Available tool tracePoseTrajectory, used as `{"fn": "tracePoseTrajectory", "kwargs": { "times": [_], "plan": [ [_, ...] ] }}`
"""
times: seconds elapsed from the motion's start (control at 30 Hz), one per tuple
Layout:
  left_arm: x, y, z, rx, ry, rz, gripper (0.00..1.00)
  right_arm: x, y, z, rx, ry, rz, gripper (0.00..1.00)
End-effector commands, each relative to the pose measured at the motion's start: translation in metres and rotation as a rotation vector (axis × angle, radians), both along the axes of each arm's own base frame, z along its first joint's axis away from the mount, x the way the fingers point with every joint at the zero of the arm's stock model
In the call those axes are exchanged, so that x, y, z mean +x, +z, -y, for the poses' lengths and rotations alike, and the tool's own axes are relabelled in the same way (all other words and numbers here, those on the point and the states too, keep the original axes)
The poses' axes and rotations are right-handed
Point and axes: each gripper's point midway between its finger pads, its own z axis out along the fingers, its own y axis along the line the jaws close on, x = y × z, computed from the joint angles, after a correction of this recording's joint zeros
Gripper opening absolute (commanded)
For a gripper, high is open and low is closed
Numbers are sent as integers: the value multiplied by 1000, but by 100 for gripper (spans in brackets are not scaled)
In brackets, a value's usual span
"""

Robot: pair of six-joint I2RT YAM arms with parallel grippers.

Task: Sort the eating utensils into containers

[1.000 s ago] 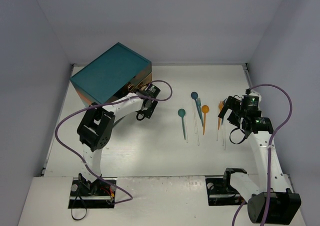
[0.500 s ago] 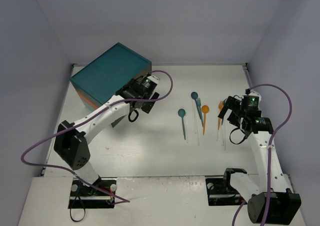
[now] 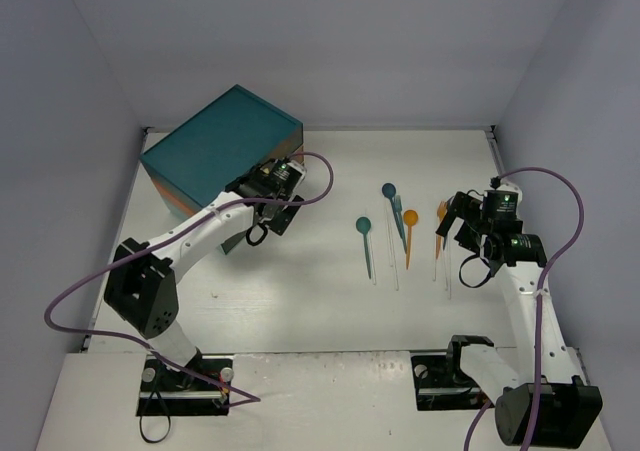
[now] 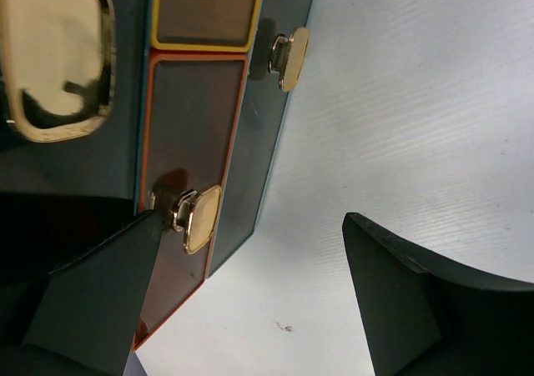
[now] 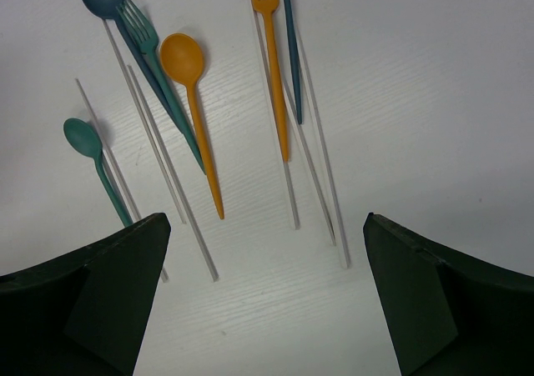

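Note:
The eating utensils lie in a loose row on the white table: a teal spoon [image 3: 363,227], a blue spoon [image 3: 388,190], an orange spoon [image 3: 410,217] and an orange fork [image 3: 441,211]. The right wrist view also shows a teal fork [image 5: 142,30], a blue knife [image 5: 289,51] and clear sticks [image 5: 171,184]. My right gripper [image 3: 455,229] [image 5: 265,219] hovers open just short of the handles. The containers show as shut orange-brown drawer fronts [image 4: 188,134] of the teal chest [image 3: 220,149]. My left gripper [image 3: 258,179] [image 4: 254,219] is open, its left finger beside a gold knob [image 4: 198,218].
A second gold knob [image 4: 290,57] sticks out from the drawer above. White walls close the table at the back and both sides. Purple cables loop off both arms. Bare table [image 3: 300,291] lies between the chest and the utensils.
My left arm has unfolded and swung its gripper up to the chest's drawer front. The right arm and the utensils have not moved.

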Motion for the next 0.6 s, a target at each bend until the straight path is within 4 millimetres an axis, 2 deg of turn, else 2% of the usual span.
{"fn": "tracePoseTrajectory", "kwargs": {
  "times": [0.0, 0.23, 0.37, 0.57],
  "plan": [
    [14, 7, -7, -26, 10, 51, 88, 4, 2, 0, 0, 3, 22, 100],
    [10, -16, -6, -37, 17, -9, 88, 3, 1, 0, 3, 5, 20, 100],
    [5, -21, -5, -51, 19, -26, 88, 2, 1, 0, 3, 3, 19, 100],
    [-10, -19, 10, -165, 7, -59, 88, 3, 0, 1, -3, 1, 18, 100]
  ]
}}
